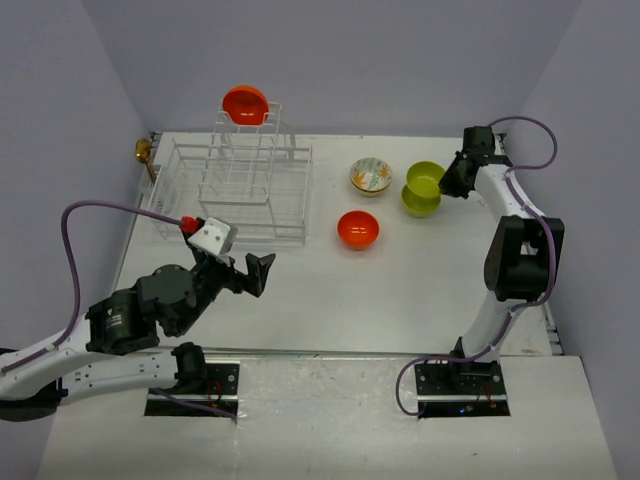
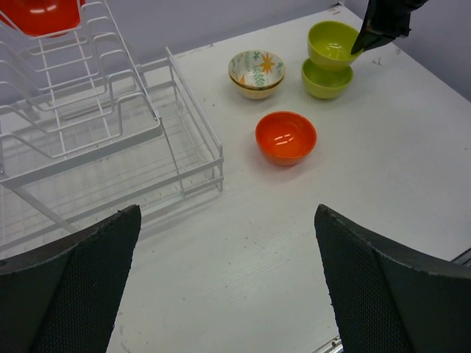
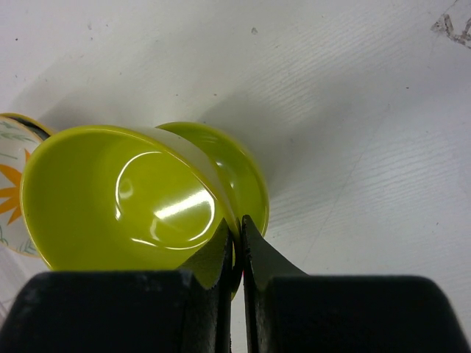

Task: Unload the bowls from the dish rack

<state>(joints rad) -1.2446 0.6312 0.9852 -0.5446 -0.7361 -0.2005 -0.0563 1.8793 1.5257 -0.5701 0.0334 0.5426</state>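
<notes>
The white wire dish rack (image 1: pixel 240 190) stands at the table's back left, with one orange bowl (image 1: pixel 245 104) on top of its upright section; that bowl also shows in the left wrist view (image 2: pixel 40 15). On the table lie a floral white bowl (image 1: pixel 370 176), an orange bowl (image 1: pixel 358 229) and a lime-green bowl (image 1: pixel 420 203). My right gripper (image 3: pixel 237 228) is shut on the rim of a second lime-green bowl (image 3: pixel 125 198), held just above the first one (image 3: pixel 235 176). My left gripper (image 2: pixel 224 287) is open and empty over bare table in front of the rack (image 2: pixel 110 147).
A small brass object (image 1: pixel 143 152) sits at the table's back left corner beside the rack. Grey walls enclose the table on three sides. The table's front edge runs just before the arm bases.
</notes>
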